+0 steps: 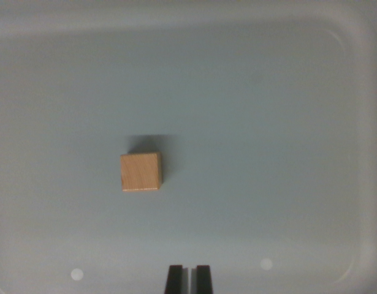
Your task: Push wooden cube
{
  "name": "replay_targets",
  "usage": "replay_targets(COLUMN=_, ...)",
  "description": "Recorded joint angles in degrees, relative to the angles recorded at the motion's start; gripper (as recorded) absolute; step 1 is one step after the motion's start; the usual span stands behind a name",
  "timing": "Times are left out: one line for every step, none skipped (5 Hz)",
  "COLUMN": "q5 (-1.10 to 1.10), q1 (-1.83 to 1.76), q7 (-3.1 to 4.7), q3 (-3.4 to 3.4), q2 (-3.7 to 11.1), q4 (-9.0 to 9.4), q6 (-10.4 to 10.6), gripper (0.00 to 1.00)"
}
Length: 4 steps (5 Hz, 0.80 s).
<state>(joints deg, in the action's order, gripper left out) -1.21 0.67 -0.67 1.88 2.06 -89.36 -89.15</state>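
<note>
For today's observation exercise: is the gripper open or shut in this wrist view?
Shut. The gripper shows two dark fingertips side by side at the bottom edge with only a thin slit between them, holding nothing; the wooden cube lies apart.

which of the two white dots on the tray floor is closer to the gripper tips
The white dot on the wrist view's right; it lies nearer the gripper than the left dot.

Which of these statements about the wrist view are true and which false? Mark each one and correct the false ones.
1. The wooden cube lies flat on the pale tray. True.
2. The fingers touch the cube. False: they sit apart from it, at the bottom edge.
3. The cube lies toward the wrist view's left of the fingers. True.
4. Two cubes lie in the tray. False: only one.
5. The fingers stand wide open. False: only a narrow gap separates them.
</note>
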Motion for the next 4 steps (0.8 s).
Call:
replay_targets(q5=0.0, q1=0.0, q7=0.0, q3=0.0, q2=0.0, q4=0.0, q6=0.0, gripper=0.0)
replay_targets(q5=0.05, q1=-0.09, q7=-0.1, q3=-0.11, q2=0.19, q4=1.04, q6=1.22, gripper=0.0)
replay_targets(q5=0.05, q1=-0.09, q7=-0.1, q3=-0.11, q2=0.19, q4=1.04, q6=1.22, gripper=0.0)
replay_targets(q5=0.11, q1=-0.2, q7=-0.23, q3=-0.25, q2=0.44, q4=2.34, q6=2.74, gripper=0.0)
